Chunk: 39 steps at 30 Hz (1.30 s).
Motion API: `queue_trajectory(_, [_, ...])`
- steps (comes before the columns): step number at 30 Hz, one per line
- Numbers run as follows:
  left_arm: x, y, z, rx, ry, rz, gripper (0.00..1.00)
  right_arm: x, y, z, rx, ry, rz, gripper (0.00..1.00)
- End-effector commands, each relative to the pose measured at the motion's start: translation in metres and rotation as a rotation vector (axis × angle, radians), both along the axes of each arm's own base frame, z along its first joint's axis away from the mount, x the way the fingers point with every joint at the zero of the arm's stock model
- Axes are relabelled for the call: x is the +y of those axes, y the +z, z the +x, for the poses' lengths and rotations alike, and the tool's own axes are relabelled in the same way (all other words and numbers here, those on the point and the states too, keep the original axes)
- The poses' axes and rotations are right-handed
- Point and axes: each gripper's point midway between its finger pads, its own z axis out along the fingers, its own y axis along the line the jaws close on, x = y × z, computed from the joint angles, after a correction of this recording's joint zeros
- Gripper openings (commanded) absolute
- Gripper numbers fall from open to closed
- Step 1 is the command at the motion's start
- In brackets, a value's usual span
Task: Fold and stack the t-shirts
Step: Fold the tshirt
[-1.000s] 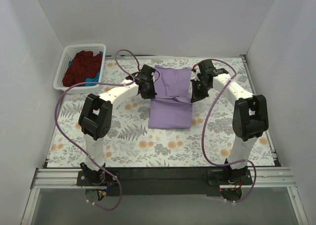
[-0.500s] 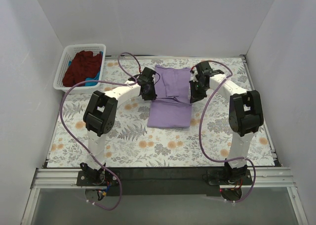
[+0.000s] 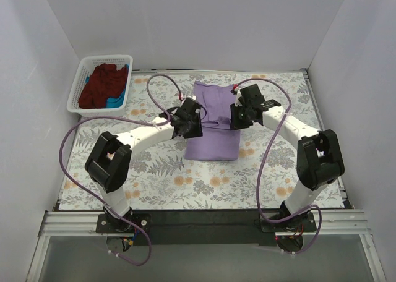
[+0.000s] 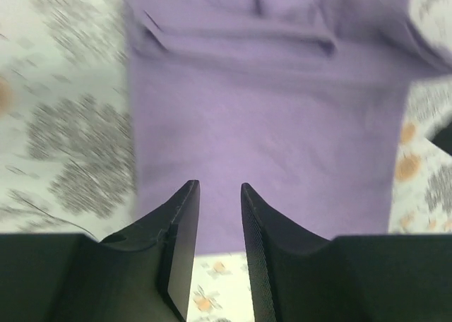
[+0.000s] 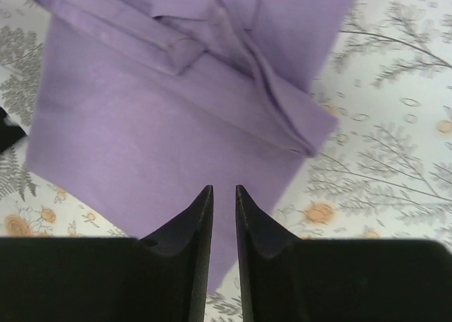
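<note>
Left claw (image 4: 217, 188) has shifted nearer, right claw (image 5: 223, 189) slightly left, and both have let go, parted above the lavender t-shirt (image 3: 213, 145).

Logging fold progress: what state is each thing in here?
Purple shirt: partly folded, lying flat on the table.
Basket: upright, holding two shirts.
Maroon shirt: crumpled in the basket.
Blue shirt: crumpled, mostly under the maroon one.
Left gripper: slightly open, empty.
Right gripper: slightly open, empty.

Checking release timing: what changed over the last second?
The left gripper and right gripper opened, let go of the purple shirt at its sides and shifted slightly toward each other, now above the cloth. The shirt lies where it was; the basket is unchanged.
</note>
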Motion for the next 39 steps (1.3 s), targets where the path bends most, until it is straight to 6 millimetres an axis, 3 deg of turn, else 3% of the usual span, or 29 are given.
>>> queue_trajectory(1, [-0.016,-0.01,-0.036,0.018,-0.041,0.005,0.28,0.029,-0.007,0.0,-0.028,0.056,0.078,0.24])
queue_trajectory(3, [-0.019,-0.034,-0.056,0.084,-0.067,0.025,0.27,0.036,-0.013,0.002,-0.028,0.065,0.088,0.23])
queue_trajectory(7, [-0.015,-0.056,-0.084,0.171,-0.092,0.045,0.25,0.043,-0.027,0.011,-0.019,0.073,0.093,0.23])
queue_trajectory(15, [0.007,-0.072,-0.121,0.253,-0.097,0.101,0.25,0.039,-0.05,0.047,-0.027,0.026,0.039,0.23])
queue_trajectory(19, [0.007,-0.071,-0.136,0.292,-0.124,0.093,0.25,0.027,-0.046,0.084,-0.075,-0.038,0.026,0.24])
queue_trajectory(21, [0.007,-0.072,-0.146,0.317,-0.139,0.089,0.25,0.02,-0.032,0.104,-0.116,-0.069,0.031,0.24])
queue_trajectory(25, [0.004,-0.068,-0.164,0.363,-0.158,0.054,0.25,0.018,-0.013,0.116,-0.142,-0.068,0.087,0.26])
queue_trajectory(27, [0.003,-0.064,-0.167,0.362,-0.153,0.037,0.25,0.021,-0.013,0.102,-0.116,-0.044,0.112,0.27])
queue_trajectory(29, [0.002,-0.053,-0.163,0.336,-0.124,0.012,0.25,0.029,0.0,0.08,-0.087,-0.004,0.192,0.29])
queue_trajectory(30, [0.001,-0.048,-0.161,0.32,-0.111,-0.001,0.25,0.033,-0.013,0.054,-0.017,0.027,0.233,0.3])
queue_trajectory(31, [-0.004,-0.033,-0.156,0.29,-0.097,-0.043,0.24,0.037,0.005,0.04,-0.032,0.053,0.285,0.31])
queue_trajectory(33, [-0.005,-0.022,-0.147,0.239,-0.06,-0.066,0.24,0.045,0.014,0.017,-0.019,0.076,0.39,0.33])
queue_trajectory(34, [-0.008,-0.012,-0.141,0.202,-0.038,-0.1,0.24,0.049,0.018,-0.015,0.024,0.124,0.465,0.34])
queue_trajectory(36, [-0.008,0.001,-0.136,0.16,-0.019,-0.143,0.24,0.057,0.031,-0.036,0.026,0.146,0.586,0.36])
queue_trajectory(37, [-0.01,0.008,-0.132,0.138,-0.011,-0.17,0.24,0.058,0.029,-0.065,0.067,0.186,0.65,0.38])
queue_trajectory(39, [-0.004,0.009,-0.127,0.119,0.026,-0.197,0.24,0.059,0.034,-0.083,0.103,0.187,0.721,0.41])
